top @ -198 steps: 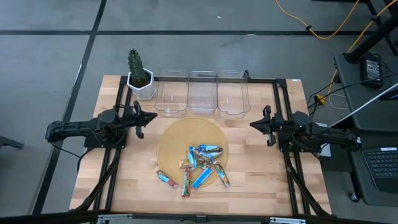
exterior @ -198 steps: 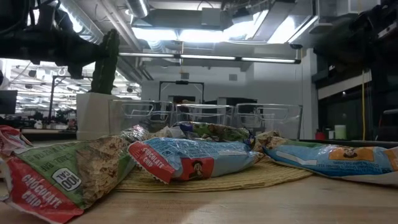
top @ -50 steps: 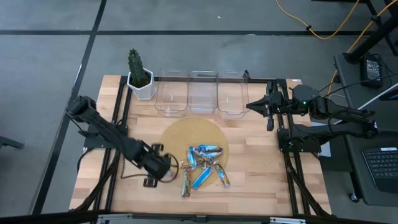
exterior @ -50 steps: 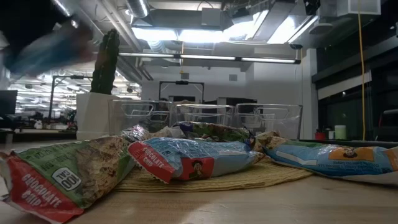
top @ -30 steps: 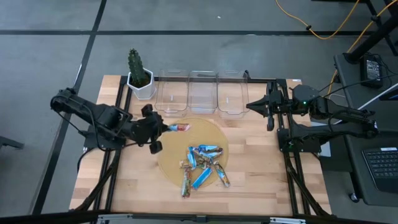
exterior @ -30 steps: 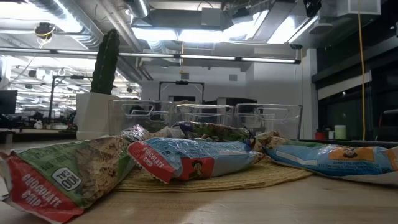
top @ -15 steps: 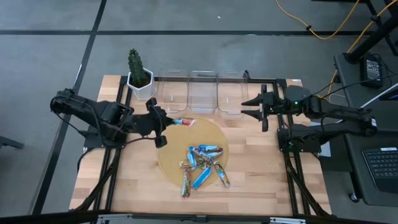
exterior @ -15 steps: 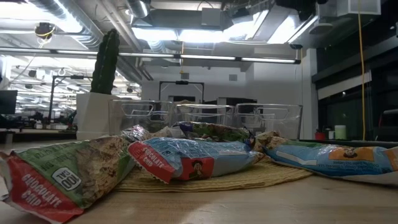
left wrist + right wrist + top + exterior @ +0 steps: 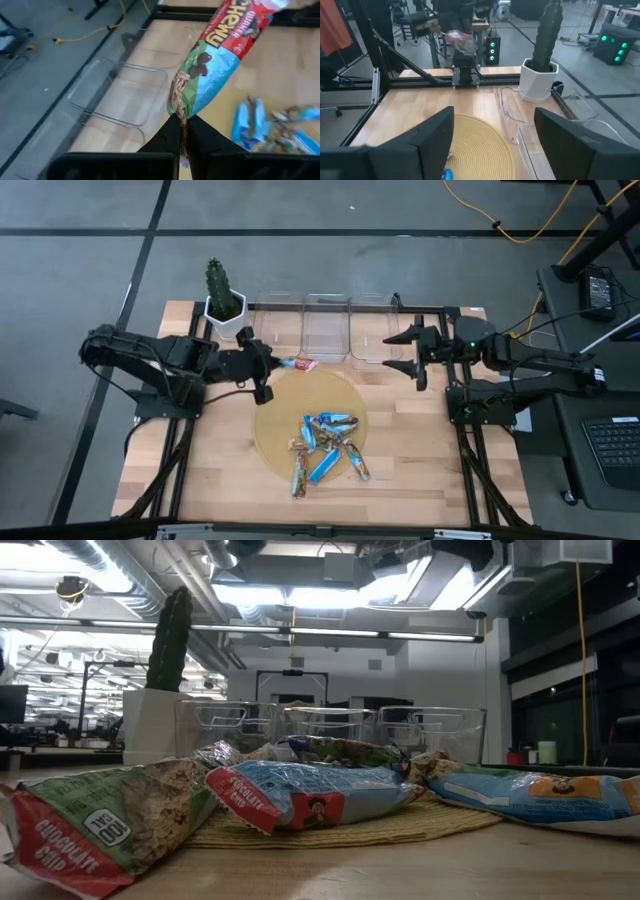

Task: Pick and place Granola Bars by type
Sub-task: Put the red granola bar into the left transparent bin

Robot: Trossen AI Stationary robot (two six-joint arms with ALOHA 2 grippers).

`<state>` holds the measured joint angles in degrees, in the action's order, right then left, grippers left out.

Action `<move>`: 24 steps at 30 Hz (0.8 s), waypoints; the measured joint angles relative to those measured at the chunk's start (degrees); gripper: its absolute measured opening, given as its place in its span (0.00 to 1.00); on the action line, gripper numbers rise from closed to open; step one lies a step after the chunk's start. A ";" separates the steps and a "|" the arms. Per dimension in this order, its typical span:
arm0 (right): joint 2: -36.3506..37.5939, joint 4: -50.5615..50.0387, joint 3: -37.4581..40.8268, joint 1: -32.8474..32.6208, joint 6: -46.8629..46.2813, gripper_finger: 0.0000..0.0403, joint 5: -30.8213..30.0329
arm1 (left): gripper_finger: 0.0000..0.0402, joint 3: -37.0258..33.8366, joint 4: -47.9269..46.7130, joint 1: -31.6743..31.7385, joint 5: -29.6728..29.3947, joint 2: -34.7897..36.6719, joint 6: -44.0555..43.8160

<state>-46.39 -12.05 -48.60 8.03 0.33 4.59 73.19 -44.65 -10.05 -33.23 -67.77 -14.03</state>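
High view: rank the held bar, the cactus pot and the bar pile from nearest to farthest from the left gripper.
1. Held bar, pinched in the left gripper.
2. Cactus pot, at the back left corner.
3. Bar pile, on the mat's front half.

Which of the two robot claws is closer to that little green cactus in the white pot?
Left. The left gripper sits just beside the cactus; the right gripper is beyond the clear bins.

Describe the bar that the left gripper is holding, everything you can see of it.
The held bar is a shiny wrapped granola bar, red at one end, then blue, with green and a picture of oats and chocolate. The left gripper is shut on its crimped end, so it sticks out past the fingers, clear of the table. From above it hangs near the front edge of the clear bins, beyond the round woven mat.
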 joint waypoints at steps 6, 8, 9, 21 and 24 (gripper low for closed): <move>0.00 2.09 0.00 0.00 0.12 0.69 0.01 | 0.01 4.75 3.30 7.86 0.21 0.00 7.03; -0.02 1.80 -0.20 -0.02 0.14 0.69 0.01 | 0.01 7.22 2.77 11.33 0.63 0.00 9.12; -0.02 1.74 -0.39 -0.02 0.14 0.69 0.01 | 0.01 8.60 2.59 13.17 1.35 0.00 10.03; 0.00 -0.55 -1.57 -0.02 0.01 0.69 0.01 | 0.01 14.12 -0.85 28.21 10.75 -0.20 12.41; 0.00 -0.99 -1.57 0.00 0.00 0.69 -0.01 | 0.01 14.12 -1.17 31.55 11.66 -1.07 9.11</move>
<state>-46.39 -13.04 -50.17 8.03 0.33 4.58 87.31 -45.82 21.50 -21.58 -68.84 -4.92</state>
